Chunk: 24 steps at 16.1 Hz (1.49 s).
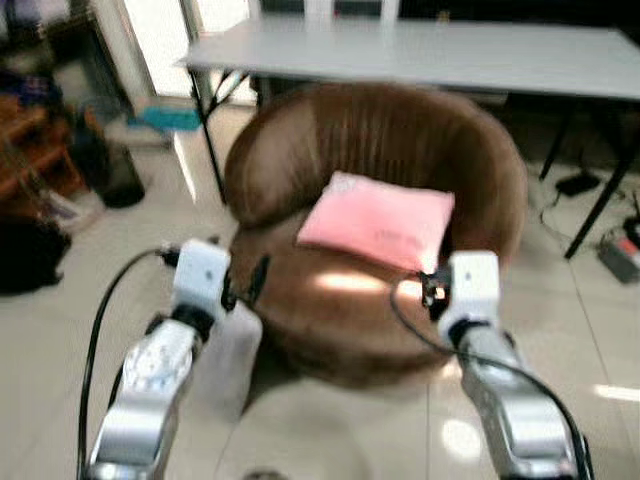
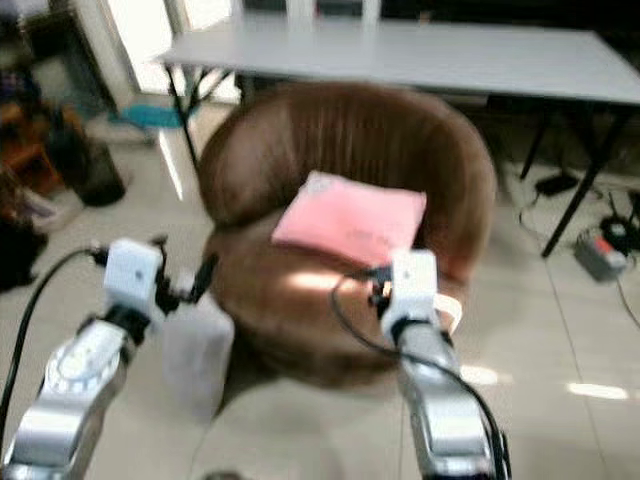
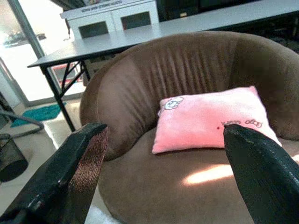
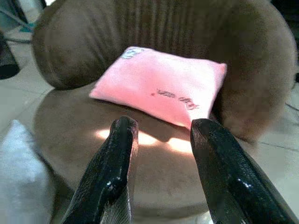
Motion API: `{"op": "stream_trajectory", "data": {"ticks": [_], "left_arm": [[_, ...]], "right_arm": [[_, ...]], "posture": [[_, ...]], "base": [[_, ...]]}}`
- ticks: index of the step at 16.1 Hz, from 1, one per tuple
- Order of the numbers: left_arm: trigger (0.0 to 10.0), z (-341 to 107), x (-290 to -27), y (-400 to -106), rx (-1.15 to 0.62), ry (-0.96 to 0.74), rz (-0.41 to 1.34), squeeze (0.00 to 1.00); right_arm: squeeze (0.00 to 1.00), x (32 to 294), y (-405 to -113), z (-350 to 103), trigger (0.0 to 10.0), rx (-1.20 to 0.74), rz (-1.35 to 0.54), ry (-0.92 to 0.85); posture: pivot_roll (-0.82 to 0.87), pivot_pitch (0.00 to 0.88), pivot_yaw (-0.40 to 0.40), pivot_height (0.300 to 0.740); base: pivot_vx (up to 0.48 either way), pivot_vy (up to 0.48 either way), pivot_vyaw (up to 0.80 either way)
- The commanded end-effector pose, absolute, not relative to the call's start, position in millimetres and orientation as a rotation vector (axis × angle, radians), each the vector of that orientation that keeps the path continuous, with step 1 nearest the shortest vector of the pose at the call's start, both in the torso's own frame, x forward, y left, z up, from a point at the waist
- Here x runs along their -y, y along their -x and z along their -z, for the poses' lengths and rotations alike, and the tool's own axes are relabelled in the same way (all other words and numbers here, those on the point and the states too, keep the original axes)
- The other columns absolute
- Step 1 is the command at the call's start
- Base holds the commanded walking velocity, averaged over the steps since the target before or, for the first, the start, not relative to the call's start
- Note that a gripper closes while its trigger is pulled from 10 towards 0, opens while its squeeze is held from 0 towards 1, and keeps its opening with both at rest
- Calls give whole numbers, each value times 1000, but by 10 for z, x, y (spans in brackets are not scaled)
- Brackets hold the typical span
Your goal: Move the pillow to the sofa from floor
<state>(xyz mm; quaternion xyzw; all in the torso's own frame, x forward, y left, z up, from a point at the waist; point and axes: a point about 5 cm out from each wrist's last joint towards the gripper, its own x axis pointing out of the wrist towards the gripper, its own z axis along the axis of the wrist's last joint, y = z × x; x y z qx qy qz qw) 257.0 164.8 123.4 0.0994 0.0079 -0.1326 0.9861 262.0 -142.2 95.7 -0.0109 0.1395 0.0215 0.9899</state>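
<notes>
1. While pillow [image 1: 378, 220] lies on the brown sofa [image 1: 380, 140] seat, both claws hover at 6 o'clock.
2. Left gripper [image 3: 163, 177] spread wide; right gripper [image 4: 161, 154] parted, empty.
3. Grey table [image 1: 420, 55] at 12 o'clock, tile floor [image 1: 60, 330].

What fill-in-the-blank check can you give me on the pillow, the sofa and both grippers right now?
1. The pink pillow lies on the seat of the brown ____.
2. The left gripper has its fingers ____ and holds nothing.
3. The right gripper is open and ____ from the pillow.
4. Behind the sofa stands a grey ____.

Missing words: sofa; open; apart; table
</notes>
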Motion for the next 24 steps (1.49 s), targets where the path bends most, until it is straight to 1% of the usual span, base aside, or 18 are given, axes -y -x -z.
{"op": "stream_trajectory", "data": {"ticks": [1, 14, 24], "left_arm": [[10000, -1241, -1699, -2587, -13, -211, 245, 0], [10000, -1191, -1759, -2606, -20, -227, 217, 0], [10000, -1167, -1738, -2604, -24, -223, 224, 0]], "right_arm": [[0, 1383, -2660, -1006, 10000, -267, -61, 5], [0, 1400, -2691, -983, 10000, -290, -70, 2], [0, 1400, -2693, -960, 10000, -304, -74, 14]], "posture": [[9, 19, 13, 740], [12, 21, 1, 740], [10, 23, -1, 740]], "base": [[0, 480, -575], [0, 480, -653], [0, 480, 0]]}}
